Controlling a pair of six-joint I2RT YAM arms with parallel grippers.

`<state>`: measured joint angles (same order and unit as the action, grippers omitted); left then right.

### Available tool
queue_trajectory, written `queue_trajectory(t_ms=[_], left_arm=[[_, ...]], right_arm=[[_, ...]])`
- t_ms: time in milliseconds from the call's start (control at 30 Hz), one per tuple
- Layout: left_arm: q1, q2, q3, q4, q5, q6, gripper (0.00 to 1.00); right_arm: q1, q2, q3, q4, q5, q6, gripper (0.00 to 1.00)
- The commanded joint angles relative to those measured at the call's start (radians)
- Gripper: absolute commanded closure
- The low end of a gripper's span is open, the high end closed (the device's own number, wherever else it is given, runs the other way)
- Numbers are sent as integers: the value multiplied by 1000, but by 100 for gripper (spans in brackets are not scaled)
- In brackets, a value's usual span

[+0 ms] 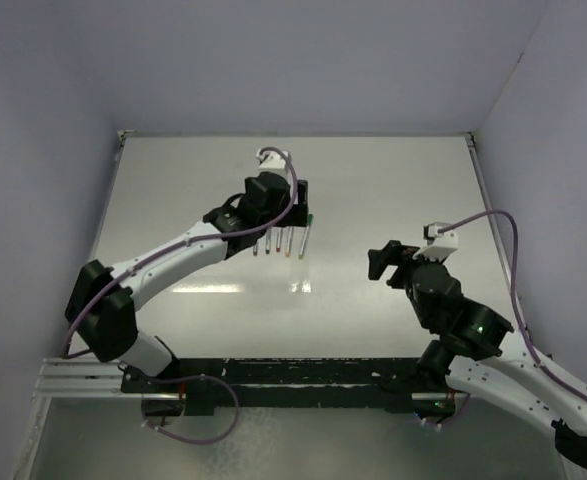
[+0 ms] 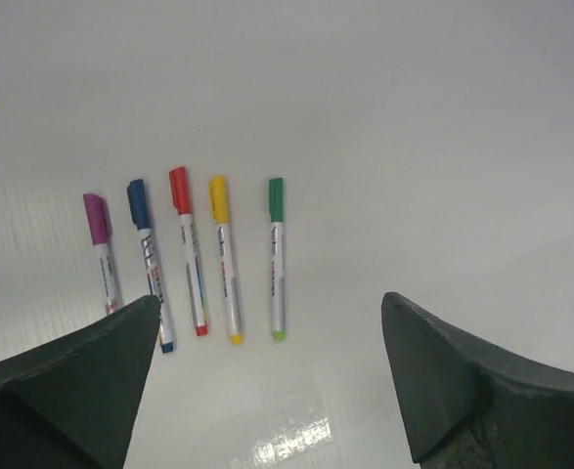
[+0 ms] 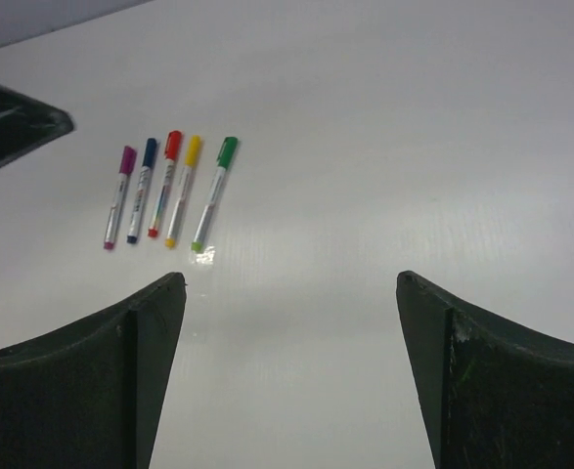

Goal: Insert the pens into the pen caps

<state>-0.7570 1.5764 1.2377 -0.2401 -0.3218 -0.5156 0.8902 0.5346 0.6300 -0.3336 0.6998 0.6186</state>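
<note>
Left claw (image 2: 270, 301) hangs wide and empty high above the pens (image 2: 188, 264), plainly the nearer arm; right claw (image 3: 291, 278), also spread and empty, sits well apart to their right. Slim, pale and round-bodied, the five lie side by side on the glossy white table (image 2: 433, 137), long axes parallel and pointing away from the left claw, each apparently wearing its smooth coloured pen cap (image 2: 179, 189) at the far end.

You have no text here that can be read. The pens (image 2: 226, 259), in a row on the table (image 2: 443, 147), carry fine print along their pale barrels. In the left wrist view it shows as dark and reddish marks. It is too small and blurred for you to make out a letter, number or brand.
</note>
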Motion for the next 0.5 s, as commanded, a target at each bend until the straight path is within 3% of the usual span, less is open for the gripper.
queue_trajectory(t_ms=[0,300,467], left_arm=[[25,-158,-107,-3,-90,13,1],[30,-449,-250,-197,-186,-51,1],[30,-595,-297,-370,-312,-136,1]], right_arm=[[0,-42,0,-71,175,26,10],[-2,-163,20,-255,305,122,7],[-2,-182,26,-327,321,166,6]])
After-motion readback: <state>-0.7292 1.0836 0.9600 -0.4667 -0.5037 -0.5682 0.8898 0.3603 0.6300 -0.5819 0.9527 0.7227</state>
